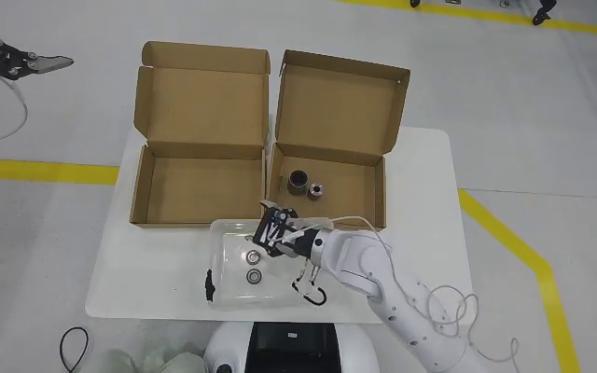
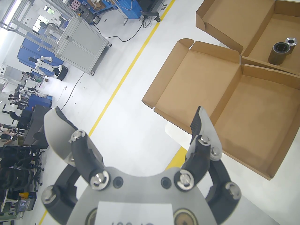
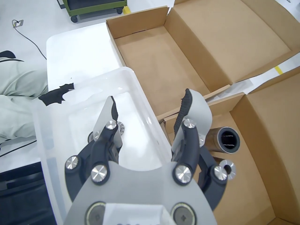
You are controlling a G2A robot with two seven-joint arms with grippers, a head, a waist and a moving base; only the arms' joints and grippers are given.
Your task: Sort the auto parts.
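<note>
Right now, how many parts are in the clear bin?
2: first ring beside the right claw, second ring just nearer the robot. The claw may hide more.

brown boxes (image 1: 196, 191), a clear bin (image 1: 229, 280), a white table (image 1: 420, 186), a dark cylinder (image 1: 297, 179).

Right claw (image 3: 150, 95) spread wide above the clear bin (image 3: 131, 73).

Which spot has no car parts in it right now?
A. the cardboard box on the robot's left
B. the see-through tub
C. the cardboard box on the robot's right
A: the left cardboard box shows only its bare bottom. The right cardboard box holds a dark cylinder and a small silver part. The clear tub holds a round metal ring and a second ring.
</note>
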